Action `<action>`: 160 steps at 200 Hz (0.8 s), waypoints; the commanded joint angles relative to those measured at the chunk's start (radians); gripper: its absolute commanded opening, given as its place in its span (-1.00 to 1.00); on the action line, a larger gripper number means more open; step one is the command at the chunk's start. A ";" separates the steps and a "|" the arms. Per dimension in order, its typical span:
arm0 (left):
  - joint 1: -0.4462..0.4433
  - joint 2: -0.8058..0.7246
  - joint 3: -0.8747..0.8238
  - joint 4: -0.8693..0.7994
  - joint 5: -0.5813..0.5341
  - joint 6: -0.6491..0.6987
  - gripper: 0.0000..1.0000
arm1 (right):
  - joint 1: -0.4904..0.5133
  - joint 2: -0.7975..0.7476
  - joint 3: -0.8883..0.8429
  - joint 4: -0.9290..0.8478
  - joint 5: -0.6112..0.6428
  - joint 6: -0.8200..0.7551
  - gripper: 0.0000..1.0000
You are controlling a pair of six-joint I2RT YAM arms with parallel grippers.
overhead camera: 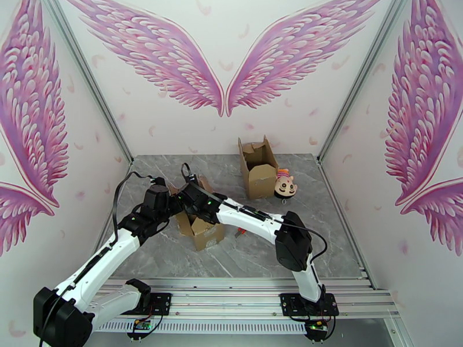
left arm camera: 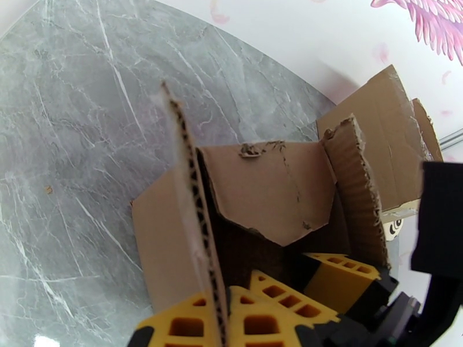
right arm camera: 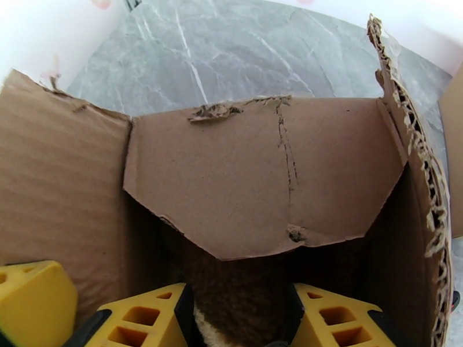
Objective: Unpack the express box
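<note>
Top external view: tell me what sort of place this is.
Probably a staged robot-recording booth: a grey marble-pattern table enclosed by wall panels printed with pink wings, a metal rail carrying the arm bases at its near edge, and a cardboard box being unpacked.

Grey marble table (overhead camera: 338, 224); pink wing-painted walls (overhead camera: 173, 59) around it

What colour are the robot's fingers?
Yellow fingers, best seen in the right wrist view.

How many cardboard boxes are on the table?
2. The near box sits left of center; the far box stands behind it to the right, next to a toy. None looks hidden.
</note>
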 commanded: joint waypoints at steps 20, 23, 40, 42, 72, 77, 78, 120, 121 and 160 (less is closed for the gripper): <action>-0.007 -0.008 0.022 -0.004 0.011 0.036 -1.00 | -0.015 0.062 -0.028 -0.007 -0.019 -0.011 -0.27; -0.006 -0.008 0.023 -0.004 0.012 0.036 -1.00 | -0.016 0.061 -0.032 -0.003 -0.021 -0.015 -0.31; -0.007 -0.010 0.021 -0.004 0.010 0.035 -1.00 | -0.017 0.047 -0.048 0.026 -0.027 -0.025 -0.55; -0.007 -0.010 0.020 -0.004 0.010 0.036 -1.00 | -0.017 0.046 -0.051 0.031 -0.029 -0.028 -0.60; -0.005 -0.011 0.019 -0.007 0.007 0.037 -1.00 | -0.015 0.013 -0.076 0.067 -0.044 -0.061 -0.98; -0.005 -0.012 0.019 -0.007 0.005 0.038 -1.00 | -0.015 0.006 -0.078 0.069 -0.051 -0.064 -1.00; -0.004 -0.013 0.018 -0.008 0.005 0.038 -1.00 | -0.016 0.005 -0.078 0.069 -0.052 -0.064 -1.00; 0.022 -0.050 -0.010 -0.011 -0.002 0.052 -1.00 | 0.002 -0.065 -0.082 0.060 -0.077 -0.084 -1.00; 0.024 -0.051 -0.010 -0.011 -0.002 0.053 -1.00 | 0.003 -0.069 -0.082 0.059 -0.077 -0.084 -1.00; 0.056 -0.070 -0.012 -0.043 0.007 0.067 -1.00 | 0.023 -0.202 -0.162 0.121 -0.085 -0.092 -1.00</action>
